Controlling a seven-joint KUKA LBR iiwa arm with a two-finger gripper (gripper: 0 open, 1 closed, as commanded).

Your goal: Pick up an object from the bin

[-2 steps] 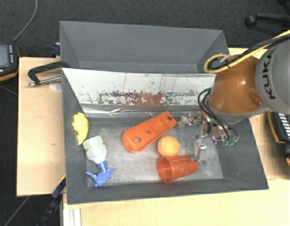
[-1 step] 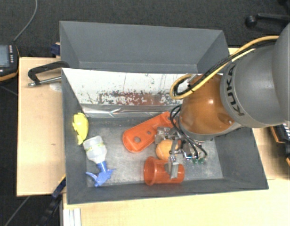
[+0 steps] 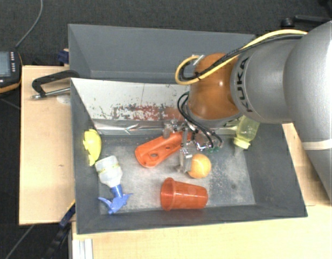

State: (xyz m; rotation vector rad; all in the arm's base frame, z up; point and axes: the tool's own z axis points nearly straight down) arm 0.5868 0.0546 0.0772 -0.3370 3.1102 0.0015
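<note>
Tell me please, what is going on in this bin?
A robot arm reaches into the grey bin from the right. Its gripper is down in the middle, right beside a small yellow-orange ball, with a flat orange piece on its other side. A red-orange cup lies on its side nearby. Nothing looks lifted yet.

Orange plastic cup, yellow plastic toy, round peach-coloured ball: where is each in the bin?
Orange plastic cup (image 3: 183, 194), camera view, middle of its side wall.
Yellow plastic toy (image 3: 92, 146), camera view, its middle.
Round peach-coloured ball (image 3: 200, 168), camera view, its upper surface.
</note>
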